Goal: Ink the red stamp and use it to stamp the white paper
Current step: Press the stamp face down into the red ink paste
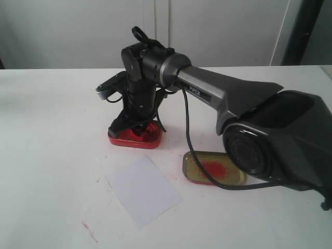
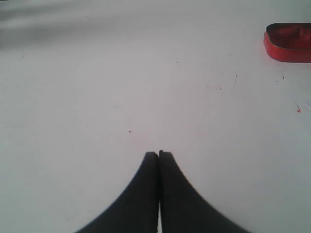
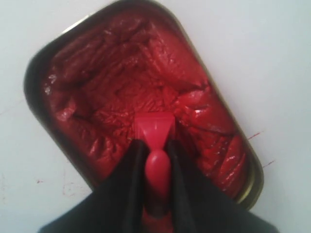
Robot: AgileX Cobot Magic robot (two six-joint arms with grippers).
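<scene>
Now the right tool (image 3: 155,143) pinches the red stamp (image 3: 154,127) tight by its stubby handle. The stamp's square base presses into the lumpy red paste (image 3: 112,87) in the red tin (image 1: 136,141). The white paper (image 1: 143,191) lies flat on the counter (image 1: 52,129), near the tin, with the gold lid (image 1: 192,174) beside it. The left tool (image 2: 159,156) is squeezed closed on nothing, above the counter.
</scene>
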